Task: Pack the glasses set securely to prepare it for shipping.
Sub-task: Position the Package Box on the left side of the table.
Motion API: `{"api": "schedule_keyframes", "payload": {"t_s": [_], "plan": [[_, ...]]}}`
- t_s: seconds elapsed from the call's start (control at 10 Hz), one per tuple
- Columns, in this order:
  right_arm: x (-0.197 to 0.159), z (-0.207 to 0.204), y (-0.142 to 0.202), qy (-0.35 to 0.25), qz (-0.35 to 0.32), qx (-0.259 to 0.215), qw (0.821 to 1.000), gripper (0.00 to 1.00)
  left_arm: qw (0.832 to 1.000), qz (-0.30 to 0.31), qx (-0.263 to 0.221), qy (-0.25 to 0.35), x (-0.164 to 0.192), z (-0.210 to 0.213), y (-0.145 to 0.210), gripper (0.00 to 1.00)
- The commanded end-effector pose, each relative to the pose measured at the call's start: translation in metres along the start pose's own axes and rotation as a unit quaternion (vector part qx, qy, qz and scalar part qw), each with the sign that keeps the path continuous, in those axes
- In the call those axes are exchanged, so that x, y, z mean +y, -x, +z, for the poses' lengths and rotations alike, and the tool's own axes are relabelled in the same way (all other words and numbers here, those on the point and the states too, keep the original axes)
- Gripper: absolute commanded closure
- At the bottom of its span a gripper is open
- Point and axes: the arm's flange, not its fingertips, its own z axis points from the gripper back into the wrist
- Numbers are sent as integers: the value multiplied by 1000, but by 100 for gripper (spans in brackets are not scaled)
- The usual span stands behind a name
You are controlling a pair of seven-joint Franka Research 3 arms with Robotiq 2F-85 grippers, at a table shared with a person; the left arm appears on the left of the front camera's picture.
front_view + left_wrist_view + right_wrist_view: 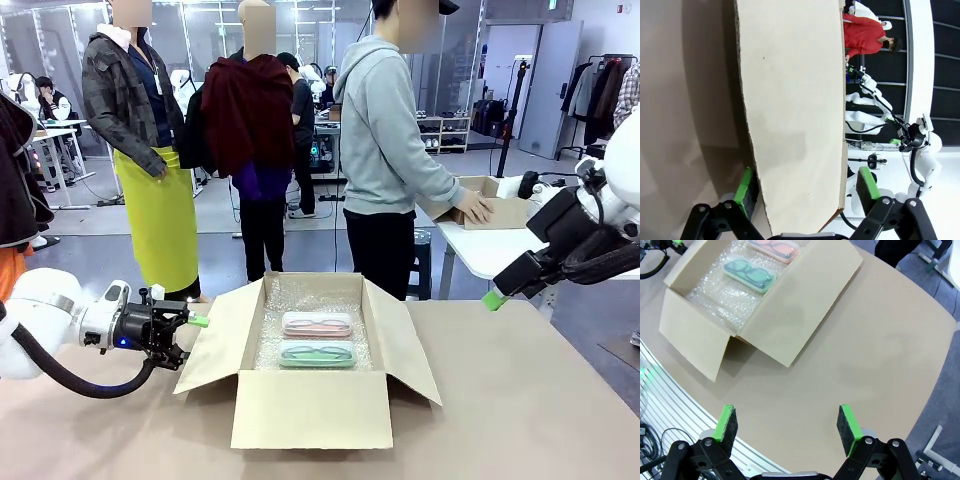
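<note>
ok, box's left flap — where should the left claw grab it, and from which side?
Take the left flap at its free outer edge, coming in sideways from the box's left. It splays outward, thin and flat, and the left claw is already open astride that edge, one pad on each face. Closing there should hold it for folding over the bubble wrap.

The front view looks low across the table toward the far side, facing the open cardboard box from near. The left wrist view sits rolled sideways, tight against the box's left flap, which stands between its green pads. The right wrist view looks steeply down from high above; it shares box and tabletop with the front view.
</note>
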Motion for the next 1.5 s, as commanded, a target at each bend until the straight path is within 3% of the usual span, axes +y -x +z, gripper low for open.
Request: {"api": "schedule_keyframes", "payload": {"t_s": [0.0,0.1,0.2,0.3,0.5,0.6,0.7,1.0,1.1,1.2,1.3,1.4], "plan": [[1,1,1,2,0,3,1000,0,999,8,-12,30,-2,-1,-2,37],[1,1,1,2,0,3,1000,0,999,6,-12,34,-2,0,-2,59],[1,1,1,2,0,3,1000,0,999,7,-14,36,0,3,-3,94],[1,1,1,2,0,3,1000,0,999,9,-14,41,1,6,-3,100],[1,1,1,2,0,3,1000,0,999,10,-18,50,1,14,-1,100],[1,1,1,2,0,3,1000,0,998,9,-17,63,-2,16,0,95],[1,1,1,2,0,3,1000,0,997,7,-16,72,-4,17,0,100],[1,1,1,2,0,3,1000,0,997,1,-12,76,-10,19,1,100],[1,1,1,2,0,3,1000,0,997,0,0,80,-15,17,1,100],[1,1,1,2,0,3,1000,0,996,-25,64,52,-22,10,5,100],[1,1,1,2,0,3,1000,0,998,5,-4,64,-8,17,0,100],[1,1,1,2,0,3,1000,0,998,5,-4,64,-8,17,0,100]]}}
